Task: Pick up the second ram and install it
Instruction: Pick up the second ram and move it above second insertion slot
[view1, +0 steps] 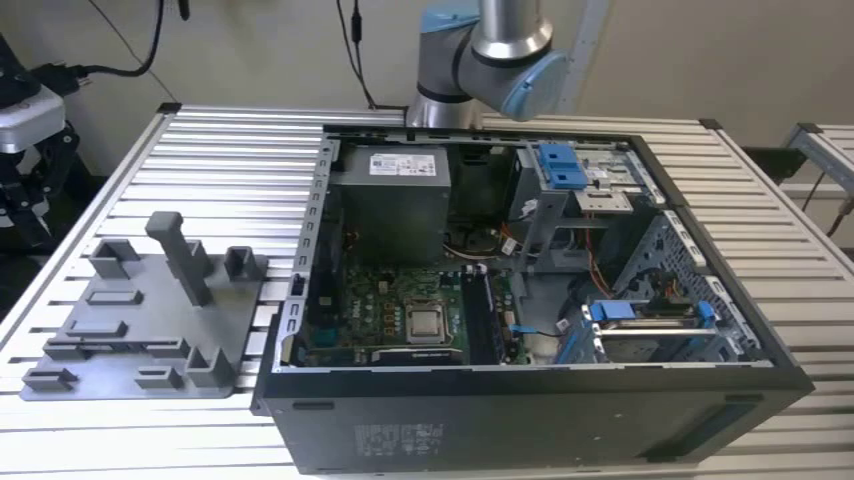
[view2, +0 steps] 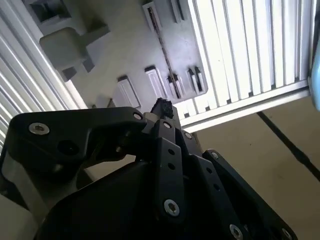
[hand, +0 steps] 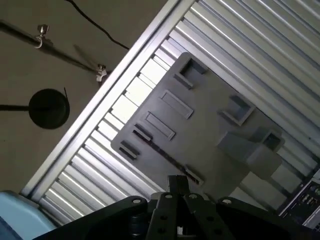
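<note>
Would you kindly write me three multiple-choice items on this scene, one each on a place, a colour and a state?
1. The flat grey plastic fixture plate lies, relative to the black metal computer case: A inside it; B at the exterior view's left; C at the exterior view's right.
2. The case's plastic drive brackets are: A red; B yellow; C blue.
3. The case is: A open; B closed by a panel; C wrapped.
B, plate sits outside, leftward; C, brackets show blue; A, the dark circuit board is exposed.
</note>
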